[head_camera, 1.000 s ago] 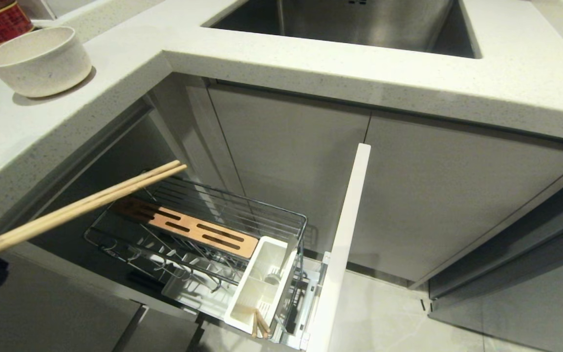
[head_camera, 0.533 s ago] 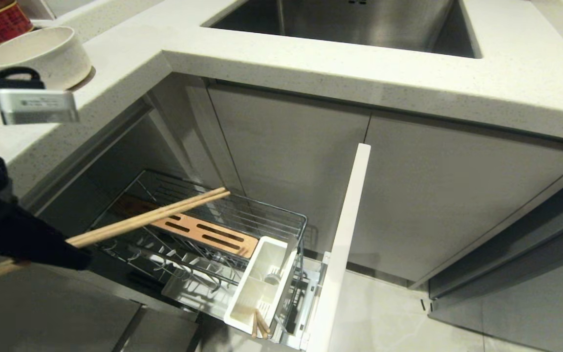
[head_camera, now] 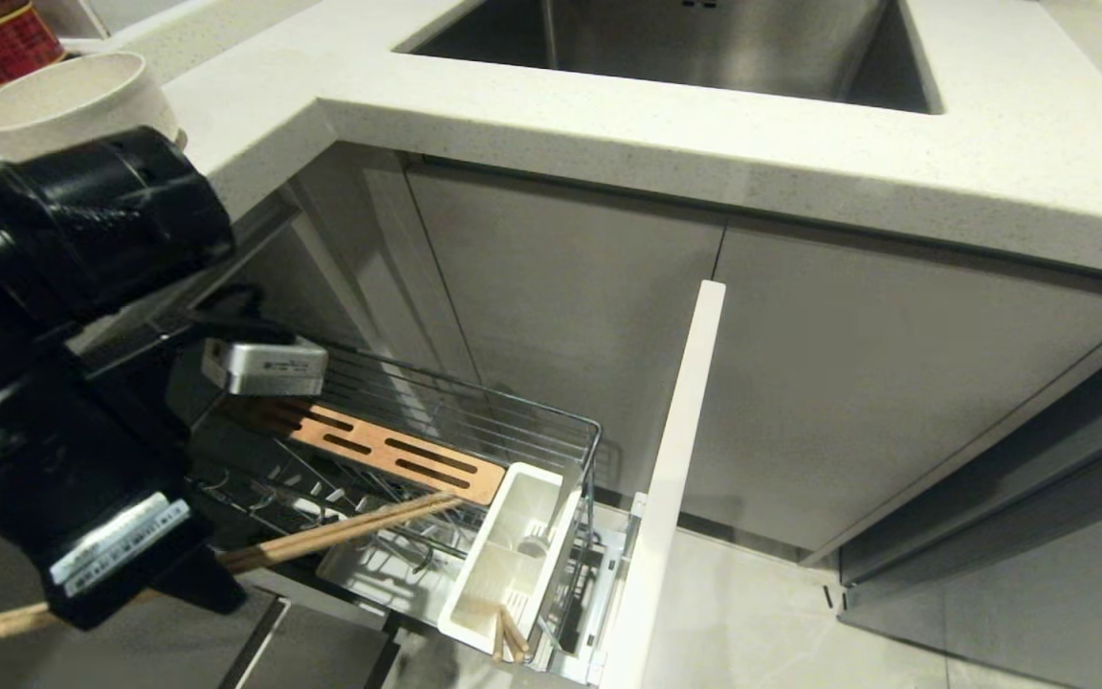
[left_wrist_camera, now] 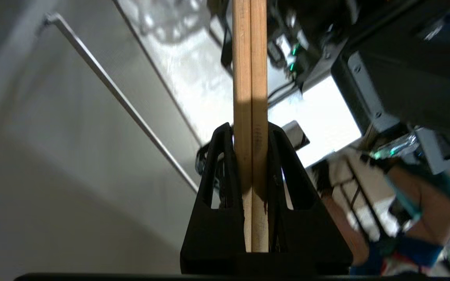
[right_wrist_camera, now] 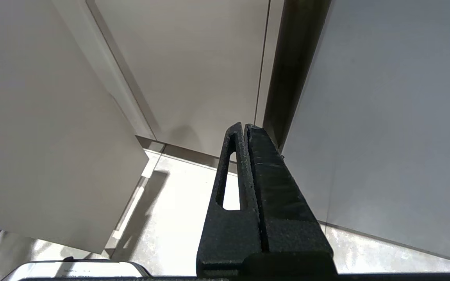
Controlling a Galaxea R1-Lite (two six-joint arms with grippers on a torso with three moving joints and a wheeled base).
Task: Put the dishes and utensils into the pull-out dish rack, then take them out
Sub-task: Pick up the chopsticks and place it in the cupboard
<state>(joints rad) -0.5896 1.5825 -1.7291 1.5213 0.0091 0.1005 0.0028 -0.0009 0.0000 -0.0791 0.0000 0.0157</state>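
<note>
Clamping the pair of light wooden chopsticks (head_camera: 341, 534) between its fingers, the left gripper (left_wrist_camera: 250, 164) hangs at the near left, their tips over the pulled-out chrome wire dish rack (head_camera: 474, 411). The right gripper (right_wrist_camera: 244, 132) is closed and empty.

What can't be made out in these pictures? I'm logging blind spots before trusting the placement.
- Head view: the left gripper holding the light wooden chopsticks hides part of them.
- Head view: the off-white speckled bowl is half covered by the black left arm.
- Head view: the chrome wire pull-out rack has its left part blocked by the arm.
- Left wrist view: the chopstick tips are cut off by the picture's edge.
</note>
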